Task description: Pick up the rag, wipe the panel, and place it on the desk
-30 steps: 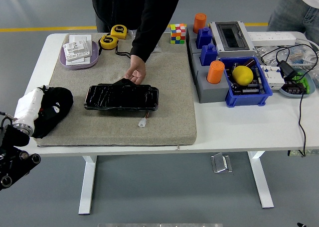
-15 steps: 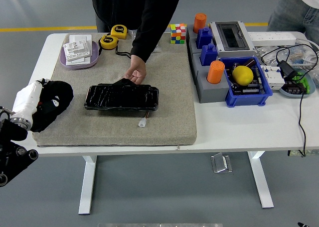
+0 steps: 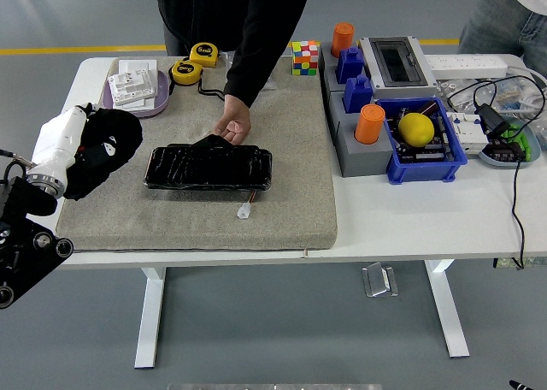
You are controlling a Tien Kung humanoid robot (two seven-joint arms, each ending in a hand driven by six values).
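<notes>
Now the left hand [image 3: 73,142] is clutching a crumpled black rag [image 3: 107,146]. A person's hand [image 3: 232,125] is steadying the glossy black panel [image 3: 208,167]

Glossy black panel [image 3: 208,167] catching glare, rough matt felt-like mat [image 3: 291,202] beneath, soft dark cloth rag [image 3: 107,146], smooth white counter [image 3: 427,215], shiny blue plastic bin [image 3: 423,163]

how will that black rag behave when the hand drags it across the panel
The black rag is bunched around the left hand, so it is probably floppy and light. The glossy black panel looks slick; a person's hand touches its far edge, probably steadying it.
</notes>
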